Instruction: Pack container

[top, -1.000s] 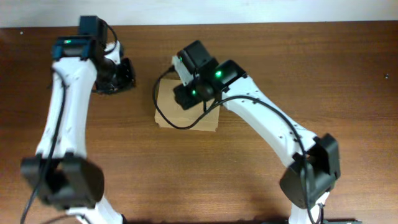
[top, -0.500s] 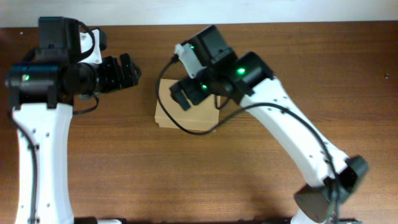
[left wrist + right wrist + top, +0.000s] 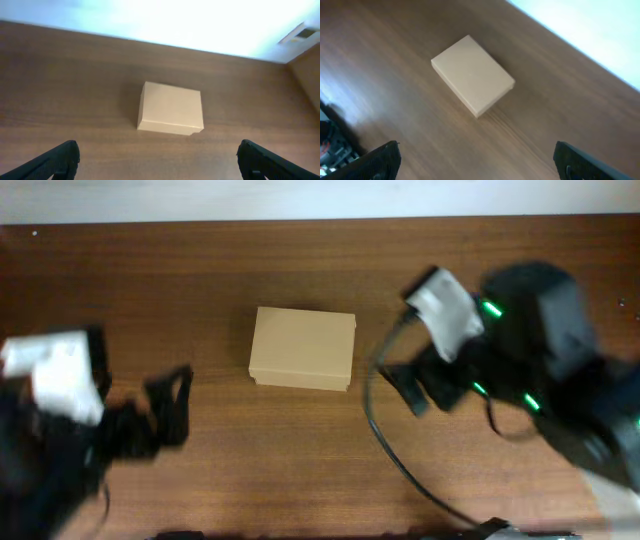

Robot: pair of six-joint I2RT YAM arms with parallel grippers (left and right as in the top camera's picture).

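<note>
Overhead, look to the container (image 3: pixel 302 362): lies flat near the middle of the table (image 3: pixel 300 480), flap lid down, touching nothing. Shut, contents hidden, so judged a finishing step: keep both arms clear of the closed lid and avoid brushing it sideways. Left gripper (image 3: pixel 159 160) off to the near left, right gripper (image 3: pixel 479 161) off to the right, both well apart from it and smeared by motion from above. From each wrist camera, read the jaws as spread wide and holding nothing, with dark fingertips (image 3: pixel 57 159) at the two lower corners of the frame. For any last pressing of the flap, come down square on the top face rather than at an edge; expect easy sliding of such light cardboard on smooth wood. Dark brown wood grain across the whole surface; beyond its far edge, a pale wall (image 3: pixel 165 25), with what may be a vent (image 3: pixel 300 34) at far right.
</note>
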